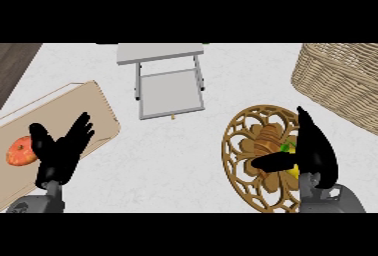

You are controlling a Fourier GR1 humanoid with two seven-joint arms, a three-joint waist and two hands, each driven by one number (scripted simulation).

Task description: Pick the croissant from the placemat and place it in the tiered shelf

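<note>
The croissant [269,141] lies on the round, carved wooden placemat [246,185], near the mat's middle, towards the right edge of the counter [170,160]. The right hand [319,160] hangs over the right half of the mat. Its fingers [306,125] stretch out nearly straight along the croissant's right side, pointing to the far edge of the counter, and its thumb [272,161] juts out to the left just below the pastry. The croissant thus sits in the crook between thumb and fingers, and the hand is spread and not closed round it; whether it touches the pastry cannot be told. A small yellow and green thing [289,150] shows at the edge of the palm, too hidden to name.

The tiered shelf [159,52], of grey metal, stands at the far edge of the counter near the middle, well apart from the mat. A wicker basket [343,75] fills the far right corner.

The left hand [55,156] rests with spread, straight fingers over a wooden cutting board [88,107] at the counter's left edge, just beside a red-orange fruit [21,151] on that board.
</note>
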